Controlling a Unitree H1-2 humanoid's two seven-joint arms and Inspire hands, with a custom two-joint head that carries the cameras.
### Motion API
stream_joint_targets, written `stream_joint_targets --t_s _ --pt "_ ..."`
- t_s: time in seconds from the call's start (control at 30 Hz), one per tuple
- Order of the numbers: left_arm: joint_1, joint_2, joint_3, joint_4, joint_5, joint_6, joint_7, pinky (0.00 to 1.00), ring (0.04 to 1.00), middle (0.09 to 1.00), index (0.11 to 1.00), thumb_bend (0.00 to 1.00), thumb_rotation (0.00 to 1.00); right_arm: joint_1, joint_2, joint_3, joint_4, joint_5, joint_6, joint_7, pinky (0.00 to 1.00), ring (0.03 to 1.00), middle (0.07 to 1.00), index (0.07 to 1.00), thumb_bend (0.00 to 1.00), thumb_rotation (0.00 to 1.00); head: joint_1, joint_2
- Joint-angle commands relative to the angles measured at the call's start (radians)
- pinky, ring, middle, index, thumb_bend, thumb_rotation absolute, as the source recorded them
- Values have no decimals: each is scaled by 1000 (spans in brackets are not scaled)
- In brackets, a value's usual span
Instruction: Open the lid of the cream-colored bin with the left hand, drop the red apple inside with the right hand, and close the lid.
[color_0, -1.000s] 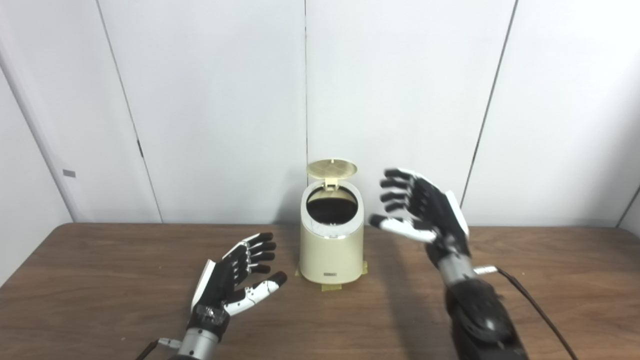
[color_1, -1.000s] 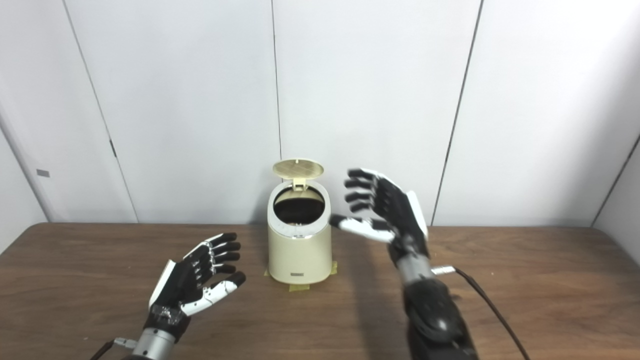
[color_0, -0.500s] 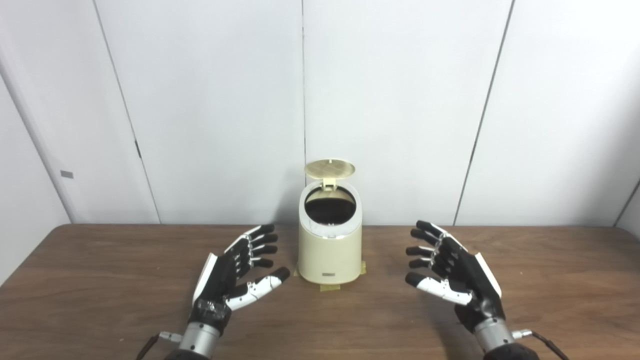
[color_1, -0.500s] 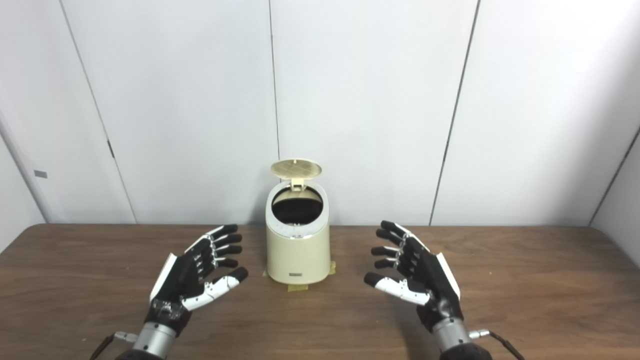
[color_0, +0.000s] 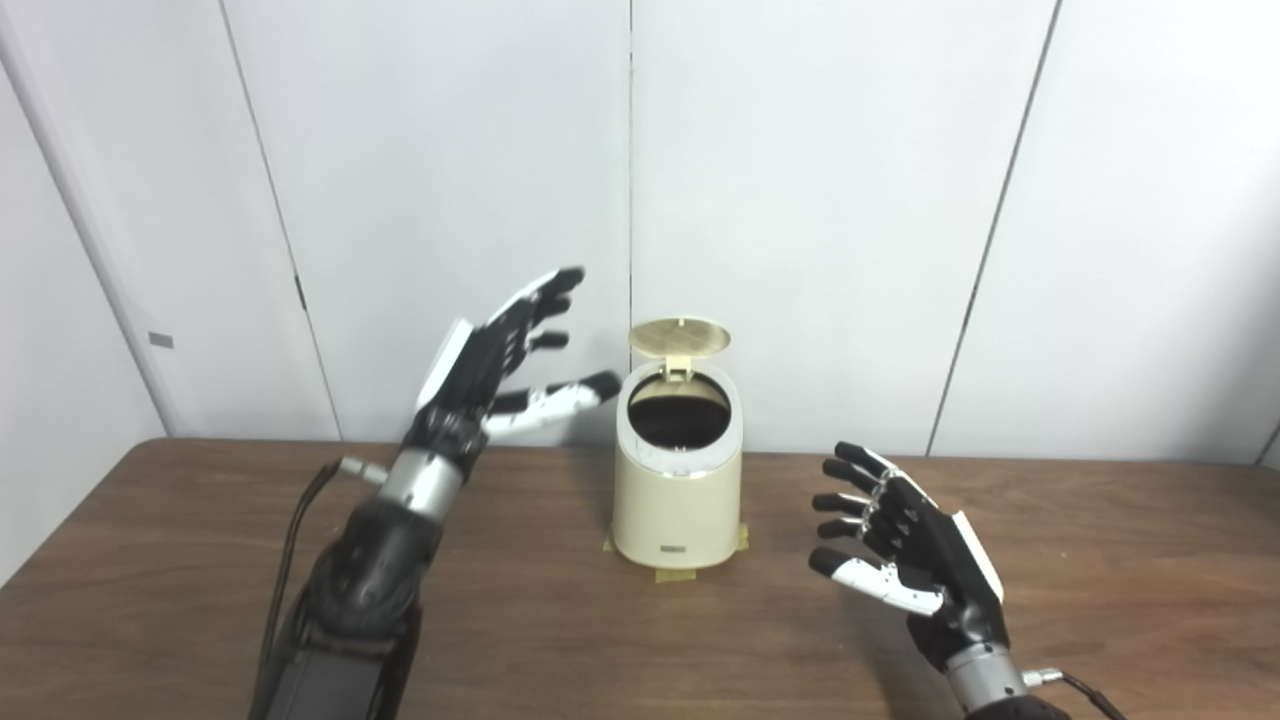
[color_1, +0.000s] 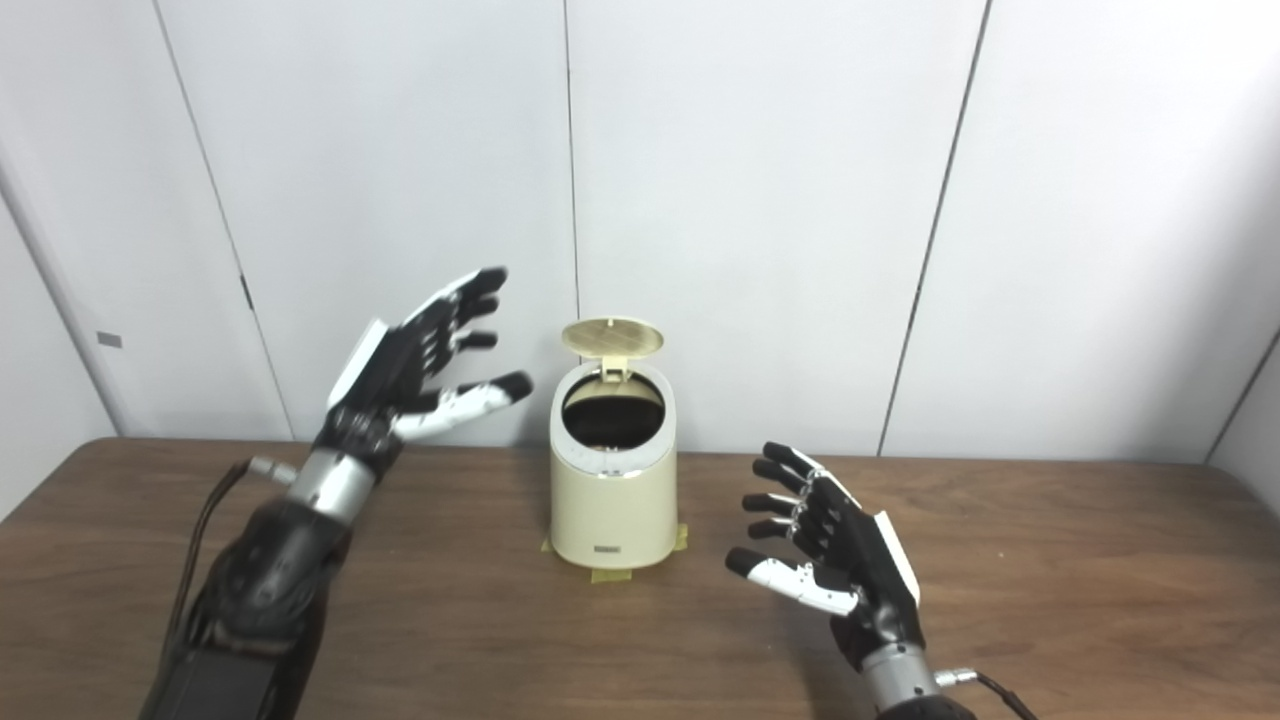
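- Standing on the table (color_0: 1100, 540), the cream-colored bin (color_0: 678, 500) has its lid (color_0: 679, 337) tipped up.
- Left robot hand (color_0: 500, 360) raised beside it, fingers spread, empty.
- Right robot hand (color_0: 905, 545) low, fingers apart, empty.

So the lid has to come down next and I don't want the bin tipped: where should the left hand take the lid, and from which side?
Probably the raised free edge of the lid, reached from above and the left by the open left hand. The lid stands up on a hinge at the bin's back rim, so pushing its top edge forward and down should swing it shut.
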Motion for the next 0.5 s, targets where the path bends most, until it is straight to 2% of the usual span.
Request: stream_joint_targets --t_s 0.0,0.1,0.23,0.33,0.47 --pt "-91 23 -14 14 49 -14 7 843 928 930 914 892 401 -34 2 -4 -43 4 -34 -10 568 676 792 802 871 201 -1 0" --pt "-158 29 -47 79 104 -14 10 895 956 934 909 953 434 -32 5 -3 -57 -4 -21 -14 565 675 788 800 862 210 -1 0" --pt "-221 60 -116 135 210 -27 -12 914 985 973 941 964 493 -31 7 -3 -63 -6 -17 -15 570 665 784 795 847 209 -7 0" --pt "-247 83 -159 157 260 -36 -32 917 999 998 962 978 480 -32 7 -3 -63 -15 -19 -19 565 646 781 794 838 213 -9 0" --pt "-270 97 -195 181 298 -34 -61 985 1000 999 948 997 461 -30 9 1 -77 -23 -6 -26 552 630 780 790 840 224 -9 0"
